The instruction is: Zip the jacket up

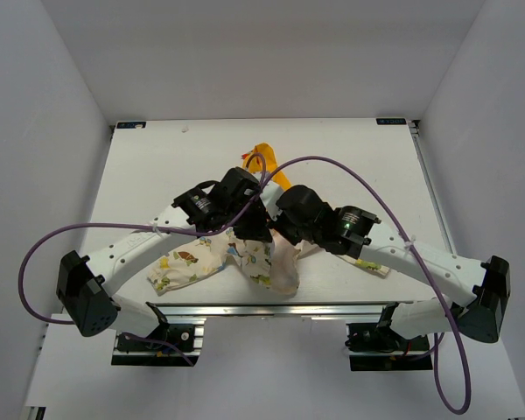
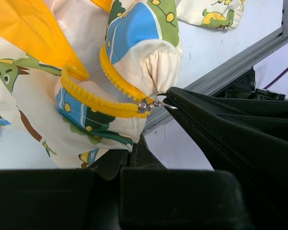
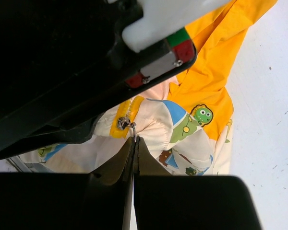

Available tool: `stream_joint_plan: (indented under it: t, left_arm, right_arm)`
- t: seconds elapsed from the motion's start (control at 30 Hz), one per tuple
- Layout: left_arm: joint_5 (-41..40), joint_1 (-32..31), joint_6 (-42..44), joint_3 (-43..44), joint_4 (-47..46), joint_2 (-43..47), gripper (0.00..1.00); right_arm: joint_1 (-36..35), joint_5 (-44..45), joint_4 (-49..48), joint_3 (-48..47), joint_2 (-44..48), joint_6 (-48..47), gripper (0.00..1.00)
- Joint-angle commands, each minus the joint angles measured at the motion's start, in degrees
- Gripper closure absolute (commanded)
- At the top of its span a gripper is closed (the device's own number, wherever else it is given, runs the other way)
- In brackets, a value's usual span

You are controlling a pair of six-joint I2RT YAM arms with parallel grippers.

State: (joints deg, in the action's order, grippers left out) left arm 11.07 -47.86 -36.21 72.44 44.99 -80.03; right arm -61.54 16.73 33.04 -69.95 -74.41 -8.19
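Note:
The jacket [image 1: 245, 258] lies bunched at the table's front middle, cream with cartoon prints, and its yellow hood [image 1: 267, 162] points to the back. My two grippers meet over it. My right gripper [image 3: 135, 141] is shut on the small metal pull tab of the zipper slider [image 3: 123, 122], low on the yellow zipper. In the left wrist view the slider [image 2: 144, 106] sits where the two yellow tooth rows [image 2: 93, 100] join, with the right gripper's black fingers [image 2: 216, 124] pinching its tab. My left gripper [image 2: 129, 146] is shut on the jacket's lower hem, just below the slider.
An aluminium rail [image 2: 230, 67] runs along the table's front edge, close to the jacket. Purple cables [image 1: 350, 171] arch over both arms. One sleeve [image 1: 179, 267] lies to the front left. White walls enclose the table on three sides.

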Motion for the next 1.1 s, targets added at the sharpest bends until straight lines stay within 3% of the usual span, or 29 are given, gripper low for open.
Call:
stream_joint_plan:
  t: [0.0, 0.27, 0.33, 0.43, 0.53, 0.67, 0.8, 1.07]
  left_arm:
    - [1.3, -2.6, 1.7, -0.8, 2.1, 1.1, 1.0]
    - [1.4, -2.7, 1.7, -0.9, 2.0, 1.0, 1.0]
    - [1.5, -2.7, 1.7, -0.9, 1.9, 1.0, 1.0]
    - [1.5, -2.8, 1.7, -0.9, 1.9, 0.9, 1.0]
    - [1.6, -2.9, 1.6, -0.8, 1.9, 1.1, 1.0]
    - [1.5, -2.9, 1.7, -0.7, 2.0, 1.5, 1.0]
    - [1.5, -3.0, 1.8, -0.9, 2.1, 1.7, 1.0]
    - [2.0, -3.3, 1.8, -1.1, 1.8, 1.5, 1.0]
  right_arm:
    - [-0.3, 0.1, -3.0, -3.3, -0.9, -4.8, 1.0]
    - [-0.3, -2.3, -3.1, -1.4, -0.6, -3.5, 0.98]
    - [-0.3, -3.3, -3.7, -1.2, -0.5, -2.3, 0.87]
    - [-0.3, -4.5, -4.3, -1.0, -0.6, -0.7, 0.86]
    - [-0.2, -5.0, -5.9, -0.1, -1.2, 0.4, 0.87]
    - [-0.2, -4.8, -6.3, 0.1, -2.1, 1.7, 1.0]
    - [-0.2, -3.4, -7.0, 0.4, -1.9, 2.3, 1.0]
    - [-0.3, 7.4, -10.3, 0.6, 0.2, 3.7, 1.0]
